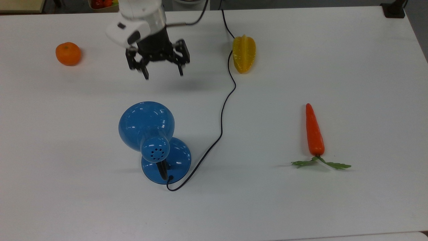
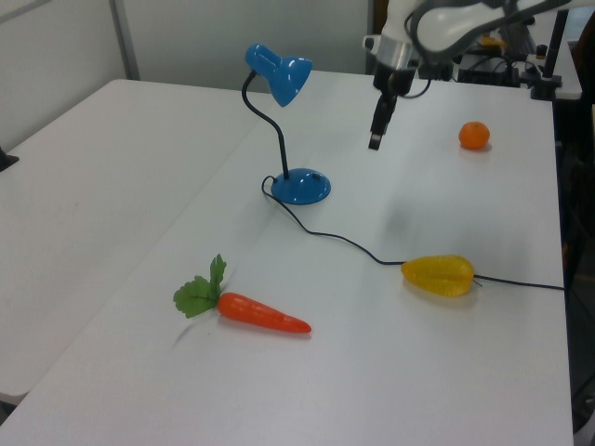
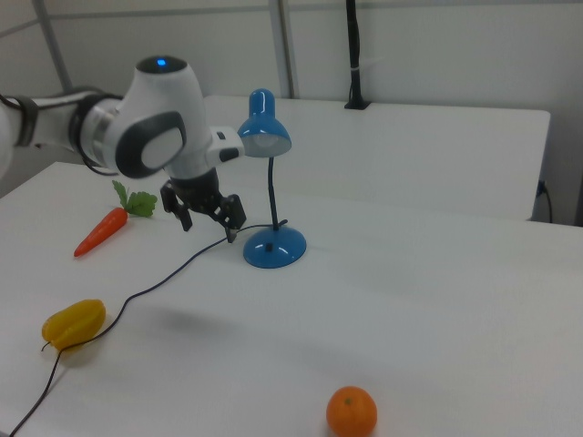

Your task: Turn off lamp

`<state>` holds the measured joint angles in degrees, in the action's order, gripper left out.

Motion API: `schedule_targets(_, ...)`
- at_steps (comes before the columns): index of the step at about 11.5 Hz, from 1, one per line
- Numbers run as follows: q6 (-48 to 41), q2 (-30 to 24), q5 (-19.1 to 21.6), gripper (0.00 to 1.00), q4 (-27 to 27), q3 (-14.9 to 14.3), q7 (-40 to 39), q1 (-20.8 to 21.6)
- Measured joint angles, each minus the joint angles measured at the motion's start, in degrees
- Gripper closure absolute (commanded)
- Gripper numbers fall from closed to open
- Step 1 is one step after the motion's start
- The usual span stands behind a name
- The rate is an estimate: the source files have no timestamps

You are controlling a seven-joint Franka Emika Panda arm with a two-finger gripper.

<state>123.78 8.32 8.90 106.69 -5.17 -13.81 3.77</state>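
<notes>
The blue lamp (image 1: 147,129) stands upright on the white desk (image 1: 301,207), its cord (image 1: 222,113) trailing past a yellow starfruit (image 1: 244,53). The gripper (image 1: 163,74) hangs in the air apart from the lamp, fingers spread wide and holding nothing.

In the top view, bare table (image 1: 83,100) lies between the raised claw (image 1: 163,74) and the lamp (image 1: 147,129) at its 6 o'clock (the shade overhangs the base). The black cord (image 1: 221,127) curves along the lamp's 3 o'clock side up to the starfruit (image 1: 244,53); the tangerine (image 1: 68,53) sits well apart between 10 and 11 o'clock.
</notes>
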Motion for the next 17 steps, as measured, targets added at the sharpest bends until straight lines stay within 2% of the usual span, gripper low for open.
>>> schedule_targets(4,-15.82,-7.35,-7.02,0.0,-2.84,-0.99,15.4,-0.01)
schedule_targets(8,-31.42,-9.61,-7.68,0.0,-12.31,-0.53,22.34,0.19)
schedule_targets(11,-33.74,-10.2,-7.69,0.0,-15.78,4.31,28.08,0.46)
schedule_targets(14,-33.98,-10.43,-7.77,0.0,-16.12,8.94,28.5,1.05)
schedule_targets(17,-32.42,-10.27,-7.81,0.0,-15.78,9.48,18.47,0.99)
